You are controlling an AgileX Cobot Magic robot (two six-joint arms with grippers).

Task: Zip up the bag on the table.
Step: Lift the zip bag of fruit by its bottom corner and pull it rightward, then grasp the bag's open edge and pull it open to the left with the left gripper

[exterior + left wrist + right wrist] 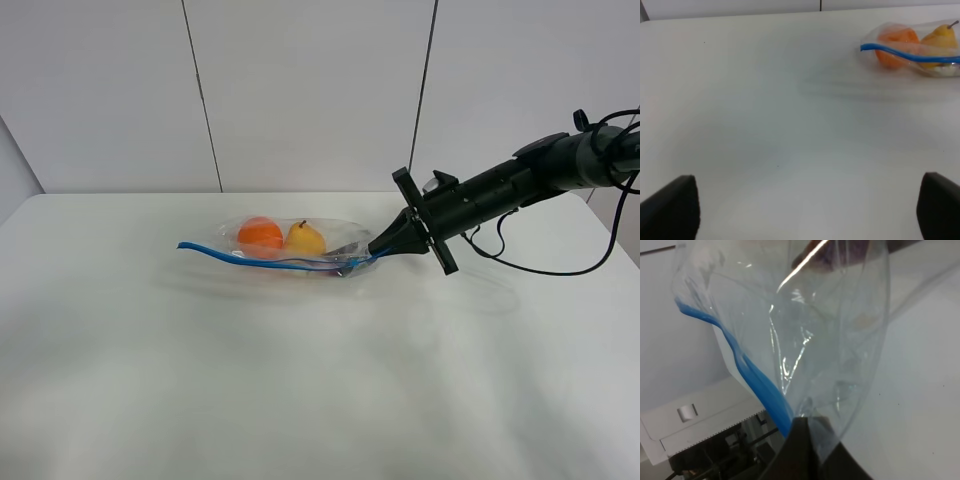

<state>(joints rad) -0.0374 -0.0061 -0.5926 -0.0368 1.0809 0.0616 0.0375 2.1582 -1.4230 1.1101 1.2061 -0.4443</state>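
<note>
The clear bag (290, 245) lies at the back middle of the white table (300, 390). An orange fruit (261, 233) and a yellow pear (305, 239) show through it. Its blue zipper strip (250, 261) runs along the near side and lifts at its left end. My right gripper (380, 247) is shut on the strip's right end. The right wrist view shows the bag (830, 340) and strip (760, 385) pinched in that gripper (807, 440). My left gripper (805, 212) is open and empty, well short of the bag (912, 47), and does not show in the exterior view.
The right arm (500, 190) reaches in from the right, with a black cable (540, 265) hanging below it over the table's right side. A white panelled wall (300, 90) stands behind the table's far edge.
</note>
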